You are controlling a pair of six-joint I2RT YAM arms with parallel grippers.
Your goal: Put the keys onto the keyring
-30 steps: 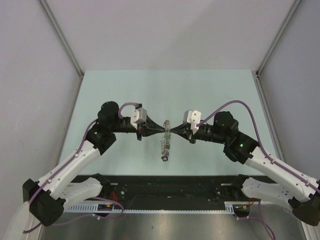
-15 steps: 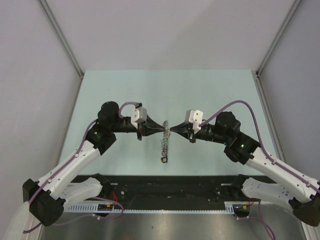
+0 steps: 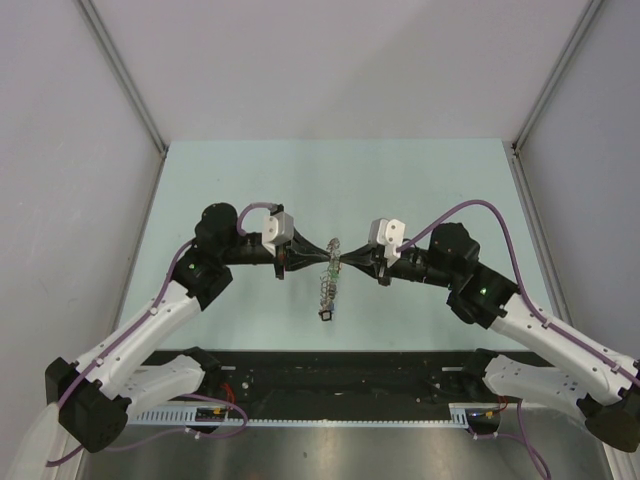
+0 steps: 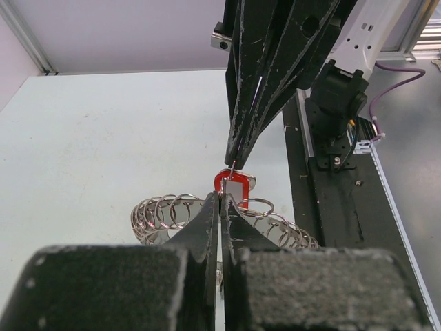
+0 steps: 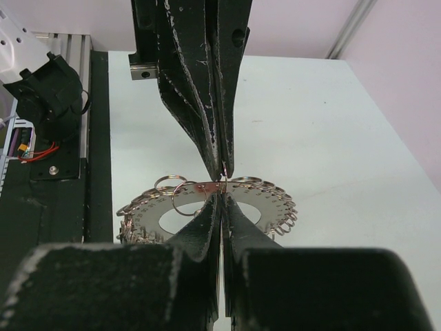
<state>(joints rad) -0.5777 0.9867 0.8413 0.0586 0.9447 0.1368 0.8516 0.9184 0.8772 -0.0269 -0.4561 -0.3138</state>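
Note:
The keyring hangs edge-on above the table between my two grippers. It is a flat grey metal ring fringed with small split rings, seen in the left wrist view and the right wrist view. My left gripper is shut on the ring's rim. My right gripper is shut on a thin wire loop at the rim. The red-tagged key hangs just under the right gripper's tip in the left wrist view. It is partly hidden in the right wrist view.
The pale green table lies under both arms, with grey walls around it. A black rail runs along the near edge by the arm bases. A black tag hangs at the ring's low end.
Both grippers stay shut, tip to tip. The ring with its hanging keys has stayed in about the same place.

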